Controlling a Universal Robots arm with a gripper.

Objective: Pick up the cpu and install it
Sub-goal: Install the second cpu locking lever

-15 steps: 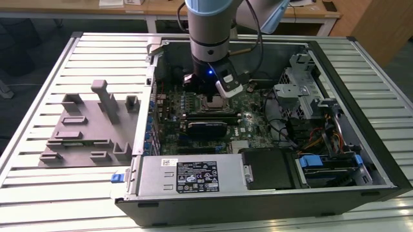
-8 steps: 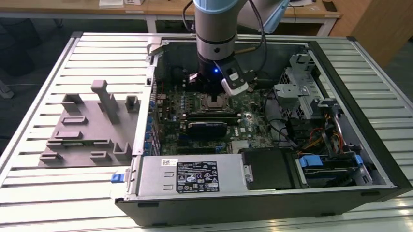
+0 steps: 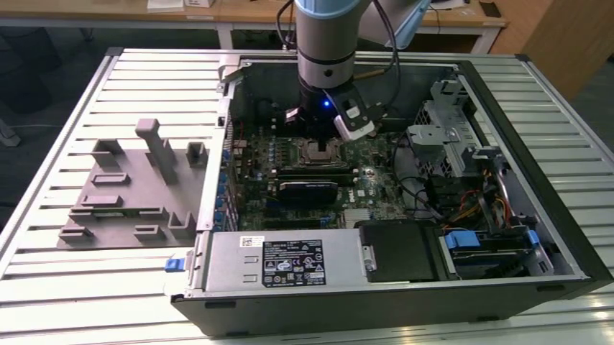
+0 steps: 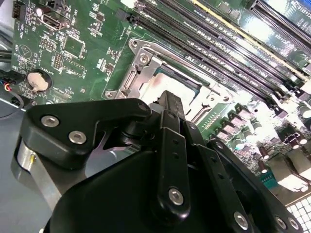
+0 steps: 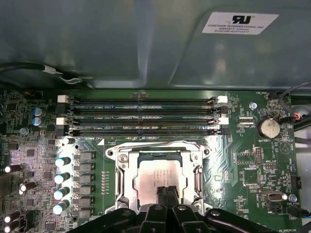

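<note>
CPU (image 5: 154,180) position: seated inside the square metal socket frame (image 5: 125,171) on the motherboard (image 5: 243,160), silvery top plate facing up. In the second wrist view the cpu (image 4: 167,85) shows as a pale plate bounded by the same frame (image 4: 138,65).

Gripper (image 5: 166,190) position: directly over the socket frame, with the fingers (image 5: 162,193) pressed together at the tips and resting at the edge of the cpu plate. The fingers are clenched with no gap between them, and they enclose nothing. In the second wrist view the gripper (image 4: 167,99) linkage stands in front of the socket frame, with the finger tips against the cpu.

Parts referenced to the socket frame:
- Memory slots (image 5: 141,116) run in parallel rows just beside the frame, between it and the grey case wall (image 5: 97,43).
- A row of upright capacitors (image 5: 60,179) stands near one side of the frame.
- A coin cell battery (image 5: 267,128) lies well apart on the opposite side.

In the exterior view the arm (image 3: 326,50) descends into the open computer case (image 3: 537,215), which lies on the slatted desk (image 3: 57,287). The gripper (image 3: 317,129) hangs above the socket frame (image 3: 317,149). A grey tray (image 3: 125,194) rests on the desk, outside the case, to the exterior view's left of the frame.
</note>
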